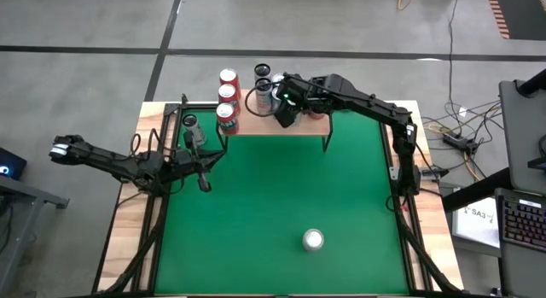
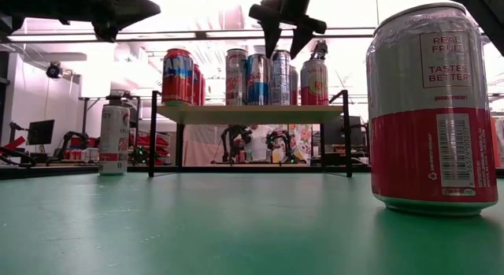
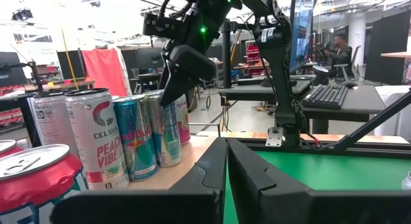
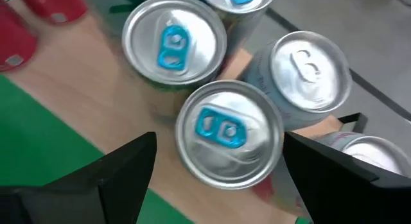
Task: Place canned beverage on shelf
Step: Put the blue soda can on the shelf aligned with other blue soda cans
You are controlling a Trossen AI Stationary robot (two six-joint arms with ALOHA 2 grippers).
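The green table (image 1: 281, 195) is filling most of the high view, and the shelf (image 1: 299, 125) is standing along its twelve o'clock edge on thin black legs. The right arm is reaching from three o'clock across to the shelf, and the right gripper (image 1: 284, 110) is hovering over the cluster of cans (image 1: 264, 91) from the shelf's middle toward its three o'clock end. In the right wrist view its fingers (image 4: 109, 179) are standing wide apart on either side of a silver can top with a blue tab (image 4: 229, 133), released and touching nothing; in the low view they are reaching down to the can tops. Three red cans (image 1: 227, 97) are sitting in a row at the shelf's nine o'clock end. The left arm is waiting at nine o'clock on the table, its left gripper (image 1: 203, 168) clenched shut and empty, as the left wrist view shows. One canned beverage (image 1: 313, 240), red and silver, is standing upright near six o'clock, well apart from the shelf. Another can (image 1: 191, 121) is standing on the table just beside the shelf's nine o'clock legs.
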